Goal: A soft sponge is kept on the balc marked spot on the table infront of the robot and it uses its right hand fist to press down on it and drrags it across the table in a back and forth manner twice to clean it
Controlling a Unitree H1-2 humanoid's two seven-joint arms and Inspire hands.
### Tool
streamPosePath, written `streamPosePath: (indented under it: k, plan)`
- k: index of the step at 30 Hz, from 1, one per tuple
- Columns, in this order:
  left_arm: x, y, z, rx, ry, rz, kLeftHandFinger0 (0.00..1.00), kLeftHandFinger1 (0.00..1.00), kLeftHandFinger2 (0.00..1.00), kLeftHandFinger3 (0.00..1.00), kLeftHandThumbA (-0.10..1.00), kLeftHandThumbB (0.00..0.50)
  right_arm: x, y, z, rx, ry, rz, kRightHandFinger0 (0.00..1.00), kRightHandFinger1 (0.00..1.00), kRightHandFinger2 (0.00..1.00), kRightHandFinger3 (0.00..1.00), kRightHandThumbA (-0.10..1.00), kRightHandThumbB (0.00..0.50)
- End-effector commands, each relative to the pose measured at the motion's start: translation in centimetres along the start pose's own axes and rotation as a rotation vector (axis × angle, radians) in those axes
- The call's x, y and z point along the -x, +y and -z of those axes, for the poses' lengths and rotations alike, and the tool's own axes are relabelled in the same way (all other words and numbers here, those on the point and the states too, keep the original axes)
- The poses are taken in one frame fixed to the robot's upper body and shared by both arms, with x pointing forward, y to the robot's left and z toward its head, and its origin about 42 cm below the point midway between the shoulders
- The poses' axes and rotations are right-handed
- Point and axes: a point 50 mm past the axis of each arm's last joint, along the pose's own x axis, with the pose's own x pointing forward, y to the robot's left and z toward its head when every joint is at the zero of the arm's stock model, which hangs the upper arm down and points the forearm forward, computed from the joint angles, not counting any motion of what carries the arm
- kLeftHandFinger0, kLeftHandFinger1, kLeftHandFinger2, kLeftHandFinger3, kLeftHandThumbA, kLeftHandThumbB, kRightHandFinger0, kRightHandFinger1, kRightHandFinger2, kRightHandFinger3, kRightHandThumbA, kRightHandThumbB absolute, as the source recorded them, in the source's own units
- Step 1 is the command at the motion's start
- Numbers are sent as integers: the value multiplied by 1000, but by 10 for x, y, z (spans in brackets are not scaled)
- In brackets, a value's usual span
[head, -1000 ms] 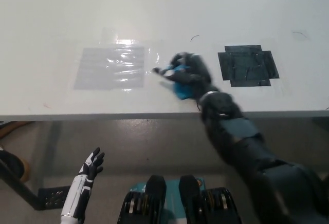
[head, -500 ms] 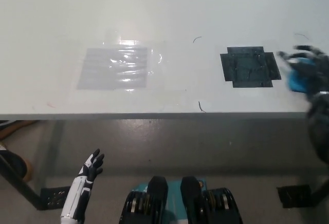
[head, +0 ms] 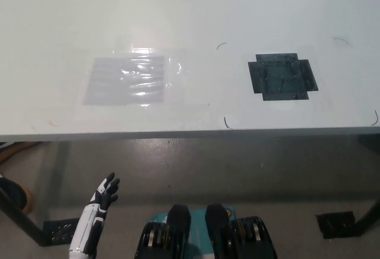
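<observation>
The black marked spot [head: 282,76] lies on the white table [head: 190,9] at the right, and nothing sits on it. No sponge shows anywhere in the head view. My black right arm and hand are out of the picture. My white left hand [head: 102,195] hangs below the table's front edge at the lower left, open with its fingers spread and holding nothing.
A grey taped patch [head: 126,79] with shiny glare lies on the table left of centre. The table's front edge [head: 178,134] runs across the middle of the picture. Below it are the grey floor and a black table foot [head: 336,223].
My right hand swept the blue sponge from the table's middle to the right past the black spot, then left the picture with it. The left hand stayed put.
</observation>
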Motion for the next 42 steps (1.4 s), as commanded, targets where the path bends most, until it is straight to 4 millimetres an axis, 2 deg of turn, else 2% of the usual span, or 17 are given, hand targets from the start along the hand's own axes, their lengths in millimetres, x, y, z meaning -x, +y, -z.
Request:
streamPosePath:
  k: [1,4,7,9,11,12,14,17,19,23,26,33,35,37,39,40,42]
  plan:
    - [-6,3,-10,-9,-64,8,1000,1000,1000,1000,1000,53,14,1,37,-7,115,36,0,0,339,419,1000,23]
    - [-8,3,-11,-12,-62,7,1000,1000,1000,1000,1000,59,16,20,39,-7,107,-12,0,91,480,523,1000,38]
    - [-8,3,-12,-7,-62,10,1000,1000,1000,1000,1000,66,19,45,42,27,117,-52,0,123,520,554,1000,57]
    - [-9,4,-12,-2,-62,12,1000,1000,1000,1000,1000,61,22,68,42,24,97,-106,0,3,335,362,1000,103]
    - [-10,5,-13,-8,-65,9,1000,1000,1000,1000,1000,71,26,91,43,31,100,-157,0,0,244,284,1000,104]
    - [-10,5,-12,-11,-64,9,1000,1000,1000,1000,1000,77,29,104,44,48,92,-192,0,0,231,276,1000,71]
    - [-8,4,-11,-14,-60,10,1000,1000,1000,1000,1000,79,36,124,47,47,85,-244,0,0,211,262,1000,68]
    - [-8,5,-10,-14,-65,9,1000,1000,1000,1000,1000,68,50,168,49,8,81,-338,0,0,184,241,1000,102]
    - [-8,5,-10,-3,-61,8,1000,1000,1000,1000,1000,70,58,188,50,5,87,-366,0,0,83,121,1000,108]
    - [-9,4,-11,-16,-66,5,1000,1000,1000,1000,1000,67,79,232,54,20,87,-456,0,0,84,96,1000,75]
    - [-11,3,-12,-9,-65,8,1000,1000,1000,1000,1000,67,91,254,55,5,96,-482,0,0,109,105,1000,90]
    - [-11,4,-12,-15,-70,3,1000,1000,1000,1000,1000,88,91,249,60,9,107,-481,0,0,185,182,1000,95]
    - [-12,4,-12,-7,-69,4,1000,1000,1000,1000,1000,76,85,236,61,37,104,-464,0,0,120,159,1000,62]
    - [-13,7,-12,-12,-72,3,1000,1000,1000,1000,1000,84,80,228,61,27,115,-449,0,0,107,193,1000,72]
    - [-13,7,-12,-8,-69,3,1000,1000,1000,1000,1000,85,76,220,60,22,125,-423,0,0,136,266,1000,84]
    - [-12,7,-11,-7,-66,3,1000,1000,1000,1000,1000,82,72,212,60,29,129,-404,0,0,208,339,1000,80]
    - [-11,6,-10,-11,-64,4,1000,1000,1000,1000,1000,80,69,207,60,34,124,-389,0,0,248,330,1000,92]
